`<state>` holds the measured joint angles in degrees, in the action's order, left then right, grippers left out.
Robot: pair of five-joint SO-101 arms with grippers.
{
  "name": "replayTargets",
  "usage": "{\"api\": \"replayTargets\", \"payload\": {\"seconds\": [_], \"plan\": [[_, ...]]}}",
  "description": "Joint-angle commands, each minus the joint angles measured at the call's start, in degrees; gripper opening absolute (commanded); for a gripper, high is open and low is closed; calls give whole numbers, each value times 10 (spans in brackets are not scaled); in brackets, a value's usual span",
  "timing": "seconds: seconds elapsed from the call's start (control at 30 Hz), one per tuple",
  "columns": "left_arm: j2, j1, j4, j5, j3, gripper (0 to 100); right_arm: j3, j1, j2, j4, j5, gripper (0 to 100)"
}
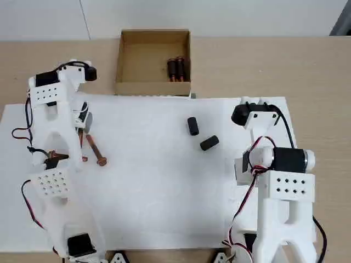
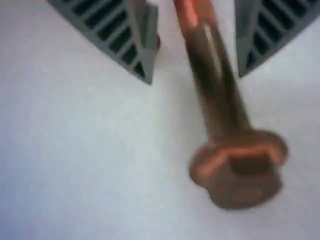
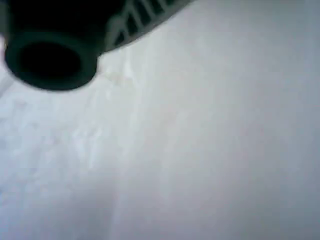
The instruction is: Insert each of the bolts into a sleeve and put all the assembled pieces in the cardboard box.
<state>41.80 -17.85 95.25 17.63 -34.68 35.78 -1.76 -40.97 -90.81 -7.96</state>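
Desk (image 1: pixel 318 66): tan wood, carrying everything in the scene.
White sheet (image 1: pixel 153 192): lay over most of the desk, under both arms.
Left arm (image 1: pixel 52 109): stood folded over the sheet's left edge.
Right arm (image 1: pixel 285 192): stood folded near the sheet's right edge.
Box (image 1: pixel 142 60): open cardboard, at the far edge of the sheet, near the middle.
Assembled pieces (image 1: pixel 175 69): two lay side by side in the box, towards its right wall.
Left end effector (image 2: pixel 195 70): was low over the sheet with its jaws apart, one on each side of the bolt's shaft and clear of it.
Right end effector (image 3: pixel 100 30): was clamped on the held sleeve, above the sheet.
Held sleeve (image 3: pixel 50 62): black, with its open end facing the wrist camera.
Loose sleeves: one (image 1: pixel 192 125) and another (image 1: pixel 209 143), both black, lay near each other on the sheet between the arms.
Bolt (image 2: pixel 220 110): copper-coloured, lay flat on the sheet with its flanged head pointing away from the left end effector.
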Motion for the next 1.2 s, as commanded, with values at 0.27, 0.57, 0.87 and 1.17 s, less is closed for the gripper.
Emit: {"api": "replayTargets", "payload": {"seconds": [0.27, 0.57, 0.87, 1.17], "plan": [[31, -1, -51, -7, -27, 100, -4, -3, -16, 8, 2, 4], [55, 0, -58, -13, -27, 20, -6, -2, -16, 7, 2, 4], [50, 3, -55, -13, -32, 5, -12, -2, -19, 6, 2, 4], [-44, 18, 50, -14, -167, 5, -114, -1, -19, -69, 2, 4]]}}
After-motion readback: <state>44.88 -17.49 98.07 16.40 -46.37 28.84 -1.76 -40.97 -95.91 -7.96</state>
